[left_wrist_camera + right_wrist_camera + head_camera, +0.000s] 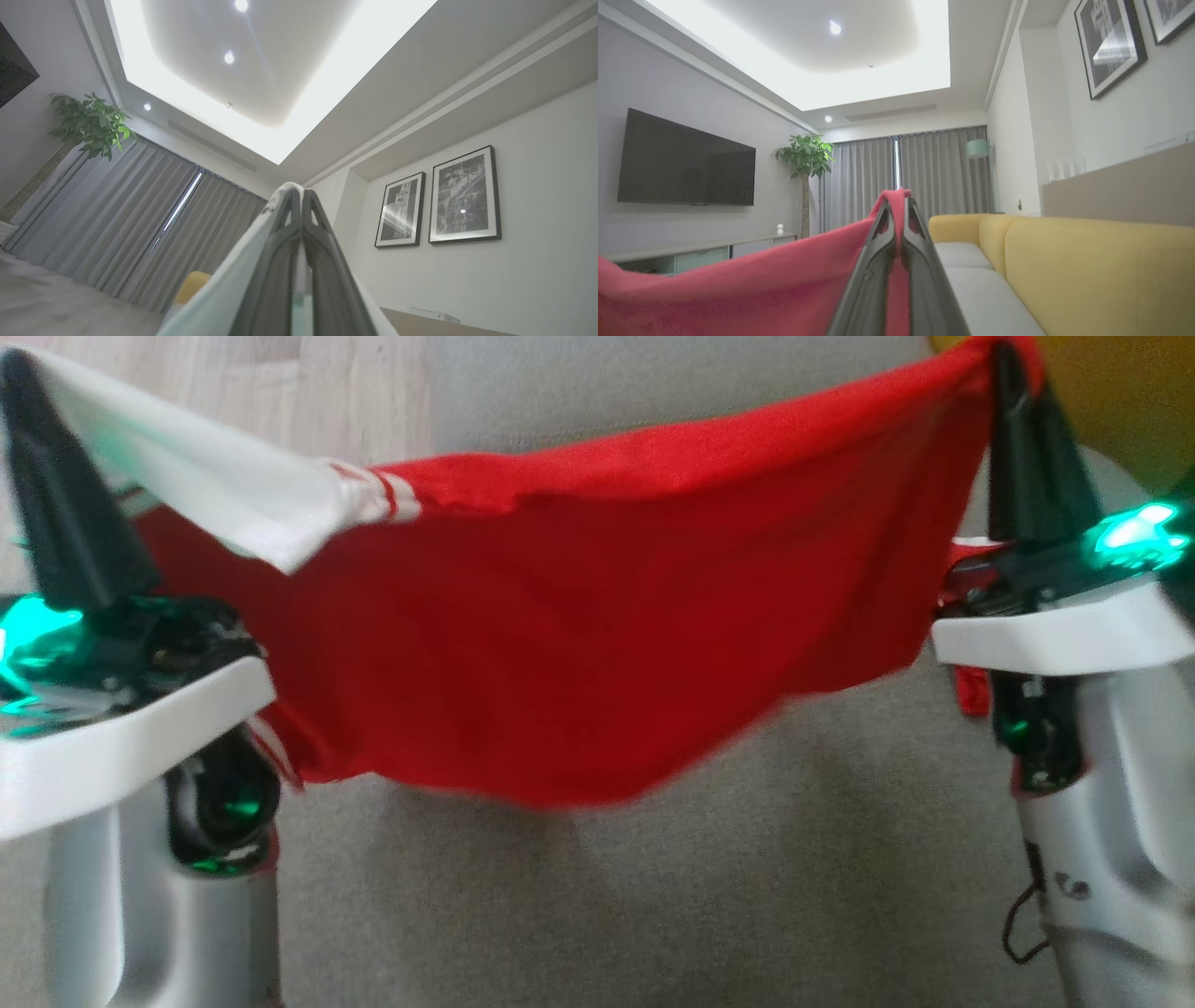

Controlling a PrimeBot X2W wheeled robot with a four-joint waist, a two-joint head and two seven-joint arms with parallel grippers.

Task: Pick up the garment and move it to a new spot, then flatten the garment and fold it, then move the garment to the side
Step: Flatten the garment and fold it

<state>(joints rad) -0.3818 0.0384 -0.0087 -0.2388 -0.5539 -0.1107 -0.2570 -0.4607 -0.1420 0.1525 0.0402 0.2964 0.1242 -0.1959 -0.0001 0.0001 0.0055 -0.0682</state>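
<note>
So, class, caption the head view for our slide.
Left gripper and right gripper hold red garment stretched above grey cushion.

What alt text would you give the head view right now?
A red garment with a white end hangs stretched between both grippers above a grey surface. The left gripper pinches the white end and the right gripper the red end.
</note>
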